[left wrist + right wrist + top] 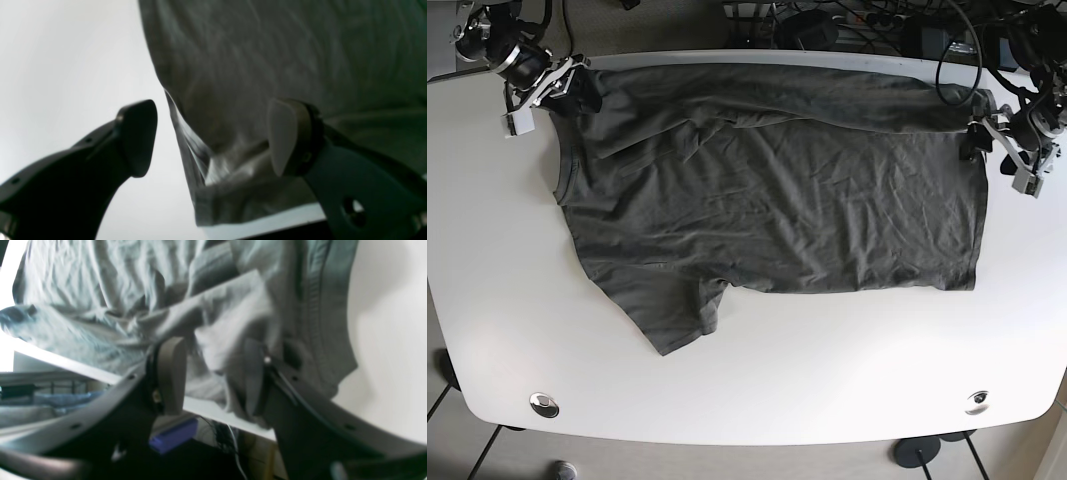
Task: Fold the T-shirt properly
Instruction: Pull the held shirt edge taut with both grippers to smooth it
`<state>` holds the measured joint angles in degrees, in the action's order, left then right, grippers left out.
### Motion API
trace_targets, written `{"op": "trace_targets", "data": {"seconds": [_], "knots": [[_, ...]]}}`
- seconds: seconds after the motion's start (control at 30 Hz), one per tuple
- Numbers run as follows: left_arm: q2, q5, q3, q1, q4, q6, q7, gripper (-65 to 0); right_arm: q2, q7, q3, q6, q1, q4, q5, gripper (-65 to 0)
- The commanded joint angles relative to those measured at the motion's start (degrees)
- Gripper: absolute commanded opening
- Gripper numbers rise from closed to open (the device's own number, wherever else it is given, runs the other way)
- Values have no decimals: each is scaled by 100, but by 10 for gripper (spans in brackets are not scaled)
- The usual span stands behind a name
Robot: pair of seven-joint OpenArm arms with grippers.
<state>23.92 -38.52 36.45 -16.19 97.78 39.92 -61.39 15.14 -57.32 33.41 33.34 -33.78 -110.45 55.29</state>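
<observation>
— What sat nearest your lens?
— My left gripper [213, 140], jaws apart above the T-shirt [777, 200] hem, gripping nothing.
— And the shirt?
— Spread across the white table [757, 390], far side, its far edge folded over.
— Your right gripper [217, 376]?
— Part open at the far-left shoulder, cloth between the pads, unclamped.

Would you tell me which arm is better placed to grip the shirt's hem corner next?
Left. The left gripper is open at the hem corner of the shirt, with fabric below its jaws. The right gripper is at the collar end.
</observation>
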Motion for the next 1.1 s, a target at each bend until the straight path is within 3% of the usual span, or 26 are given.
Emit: {"op": "trace_targets", "data": {"seconds": [0.03, 0.2, 0.3, 0.47, 0.53, 0.63, 0.7, 0.83, 0.93, 1.1], "knots": [[-23, -108, -89, -83, 257, 8, 86, -174, 73, 128, 39, 81, 94, -71, 67, -380], [-41, 182, -405, -188, 152, 8, 86, -178, 20, 128, 31, 46, 288, 131, -417, -380], [-41, 604, -414, -188, -68, 8, 86, -262, 20, 128, 22, 46, 376, 360, -742, -380], [-41, 665, -414, -390, -94, 8, 86, -289, -67, 119, 22, 81, 244, 386, -1173, -382], [-102, 674, -414, -461, -103, 8, 86, -386, -111, 119, 22, 72, 191, 430, -1305, -382], [-111, 674, -414, -478, -138, 8, 86, -469, -182, 128, -154, 90, 182, 826, -1480, -384], [-111, 674, -414, -478, -367, 8, 86, -500, -226, 145, -207, 90, 200, 940, -1639, -439], [-85, 674, -388, -619, -490, 8, 86, -507, -182, 163, -347, 90, 191, 940, -1683, -629], [-67, 674, -370, -760, -499, 8, 86, -501, -138, 136, -330, 99, 103, 914, -1683, -618], [-67, 674, -80, -803, -472, 8, 86, -500, 196, 145, -321, 99, -143, 685, -1639, -618]]}}
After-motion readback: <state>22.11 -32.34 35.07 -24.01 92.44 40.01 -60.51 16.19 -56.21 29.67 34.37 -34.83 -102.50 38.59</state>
